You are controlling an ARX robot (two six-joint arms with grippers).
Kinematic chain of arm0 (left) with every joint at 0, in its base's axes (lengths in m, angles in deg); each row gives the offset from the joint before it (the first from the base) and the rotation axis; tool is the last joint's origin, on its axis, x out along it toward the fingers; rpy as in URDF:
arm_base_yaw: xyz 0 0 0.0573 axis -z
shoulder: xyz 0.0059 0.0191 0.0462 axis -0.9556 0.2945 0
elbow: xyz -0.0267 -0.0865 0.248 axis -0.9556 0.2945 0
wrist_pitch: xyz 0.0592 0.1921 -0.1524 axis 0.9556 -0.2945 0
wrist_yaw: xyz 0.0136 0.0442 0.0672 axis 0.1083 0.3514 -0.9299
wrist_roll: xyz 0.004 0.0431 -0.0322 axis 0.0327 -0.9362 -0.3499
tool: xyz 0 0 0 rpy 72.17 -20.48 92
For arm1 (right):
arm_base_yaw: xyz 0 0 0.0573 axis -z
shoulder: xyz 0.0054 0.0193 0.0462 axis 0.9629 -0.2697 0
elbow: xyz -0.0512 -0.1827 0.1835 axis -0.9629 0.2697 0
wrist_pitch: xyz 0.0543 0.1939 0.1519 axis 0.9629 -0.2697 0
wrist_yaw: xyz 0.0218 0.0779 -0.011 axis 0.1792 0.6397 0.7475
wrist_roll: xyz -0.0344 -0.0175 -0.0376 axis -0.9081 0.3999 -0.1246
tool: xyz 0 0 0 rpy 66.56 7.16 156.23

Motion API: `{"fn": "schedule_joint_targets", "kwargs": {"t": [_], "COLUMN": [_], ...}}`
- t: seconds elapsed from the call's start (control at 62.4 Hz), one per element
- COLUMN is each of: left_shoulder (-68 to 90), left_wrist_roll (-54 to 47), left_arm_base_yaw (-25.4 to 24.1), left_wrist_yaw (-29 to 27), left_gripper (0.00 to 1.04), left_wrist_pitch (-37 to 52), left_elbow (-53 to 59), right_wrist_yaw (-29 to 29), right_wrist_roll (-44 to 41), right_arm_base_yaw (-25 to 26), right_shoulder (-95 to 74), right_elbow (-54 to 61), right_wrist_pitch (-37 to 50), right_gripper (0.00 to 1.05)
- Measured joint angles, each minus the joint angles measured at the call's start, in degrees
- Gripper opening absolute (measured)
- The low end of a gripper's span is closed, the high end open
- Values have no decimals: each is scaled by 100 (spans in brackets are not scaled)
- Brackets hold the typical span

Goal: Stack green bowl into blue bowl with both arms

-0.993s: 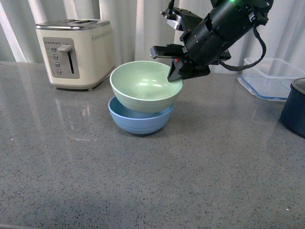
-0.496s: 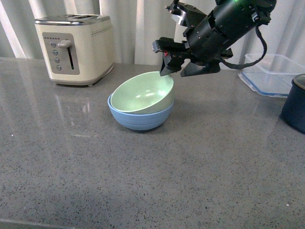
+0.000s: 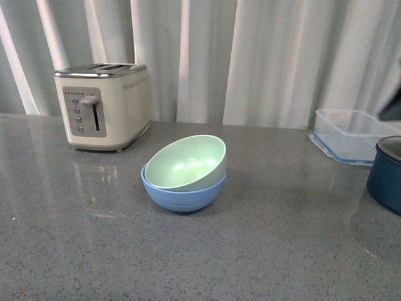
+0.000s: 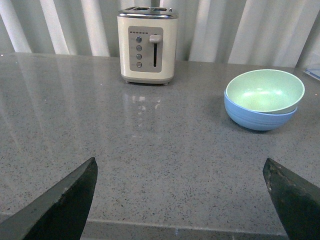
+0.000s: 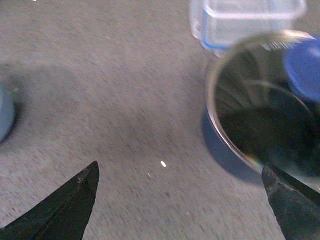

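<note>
The green bowl (image 3: 190, 162) sits nested inside the blue bowl (image 3: 183, 194) near the middle of the grey speckled countertop (image 3: 263, 251), tilted so that its rim rides higher on the right and its opening leans toward the near left. The blue bowl stands upright on the counter beneath it (only its lower wall and left rim show). A cream toaster (image 3: 103, 105) stands to the far left of the bowls, well apart from them, before the pale curtain (image 3: 250, 56). At the far right lies a clear plastic container (image 3: 346, 135), and just nearer than it a dark navy pot (image 3: 385, 174) is cut by the picture's edge.

No arm touches the bowls. The left gripper (image 4: 182, 192) has its fingers spread wide apart over bare counter, facing the toaster and bowls from a distance. The right gripper (image 5: 185, 202) likewise has its fingers wide apart, above the counter beside the navy pot; this view is blurred.
</note>
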Motion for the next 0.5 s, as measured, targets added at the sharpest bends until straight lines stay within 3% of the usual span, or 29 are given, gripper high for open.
{"fn": "schedule_joint_targets", "kwargs": {"t": [0.128, 0.16, 0.256, 0.304, 0.4, 0.496], "left_shoulder": [0, -2, 4, 4, 0, 0], "left_wrist_roll": [0, 0, 0, 0, 0, 0], "left_arm_base_yaw": [0, 0, 0, 0, 0, 0], "left_wrist_yaw": [0, 7, 2, 0, 2, 4], "left_gripper": [98, 98, 98, 98, 98, 98], "left_wrist_pitch": [0, 0, 0, 0, 0, 0], "left_elbow": [0, -2, 0, -2, -2, -2], "right_wrist_yaw": [-59, -140, -317, -345, -435, -533], "right_wrist_roll": [55, 83, 98, 98, 98, 101], "right_arm_base_yaw": [295, 295, 186, 125, 44, -15], "right_shoulder": [629, 710, 997, 1134, 1539, 1912], "right_elbow": [671, 861, 2131, 2688, 3405, 3915], "right_wrist_pitch": [-74, 382, 3274, 4275, 5318, 5515], "right_gripper": [95, 92, 75, 66, 48, 28]}}
